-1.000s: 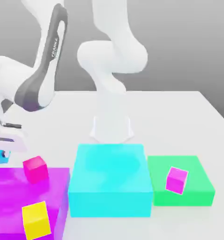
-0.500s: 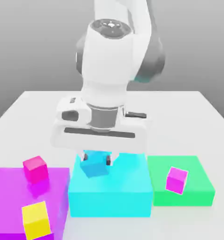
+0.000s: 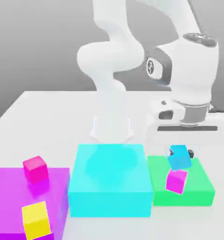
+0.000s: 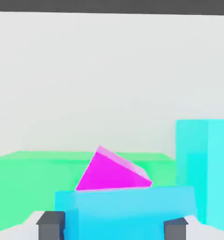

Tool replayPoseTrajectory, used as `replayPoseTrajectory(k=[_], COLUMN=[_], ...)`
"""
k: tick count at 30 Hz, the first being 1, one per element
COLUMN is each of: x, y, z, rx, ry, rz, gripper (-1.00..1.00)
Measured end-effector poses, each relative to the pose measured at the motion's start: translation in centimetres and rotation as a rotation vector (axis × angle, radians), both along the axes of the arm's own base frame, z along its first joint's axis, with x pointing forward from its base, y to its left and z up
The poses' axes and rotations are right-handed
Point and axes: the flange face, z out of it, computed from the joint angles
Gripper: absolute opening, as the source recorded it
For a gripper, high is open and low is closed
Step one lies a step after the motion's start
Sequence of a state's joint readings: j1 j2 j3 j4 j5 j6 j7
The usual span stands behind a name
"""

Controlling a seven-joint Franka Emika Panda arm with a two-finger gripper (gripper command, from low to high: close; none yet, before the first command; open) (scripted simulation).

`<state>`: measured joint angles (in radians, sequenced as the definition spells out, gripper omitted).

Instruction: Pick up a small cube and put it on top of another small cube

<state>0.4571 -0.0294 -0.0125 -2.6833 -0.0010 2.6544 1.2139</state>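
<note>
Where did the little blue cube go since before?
The hand carried the blue cube from the exterior view's left, over the big cyan block, to just above the purple cube on the green block. The other cubes stayed put.

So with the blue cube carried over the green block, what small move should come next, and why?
Probably lower straight down. The end effector holds the blue cube just above the orchid cube on the green block, apparently lined up but not yet resting on it.
</note>
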Motion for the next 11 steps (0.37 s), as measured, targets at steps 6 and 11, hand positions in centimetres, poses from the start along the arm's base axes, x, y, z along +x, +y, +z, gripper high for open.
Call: replayPoseTrajectory(k=[6,11], x=[0.1,0.1], y=[-0.2,0.0], z=[-0.3,4.3], rx=[0.000,-0.004], ry=[0.000,-0.001], rz=[-0.007,-0.001], gripper=[1.00,1.00])
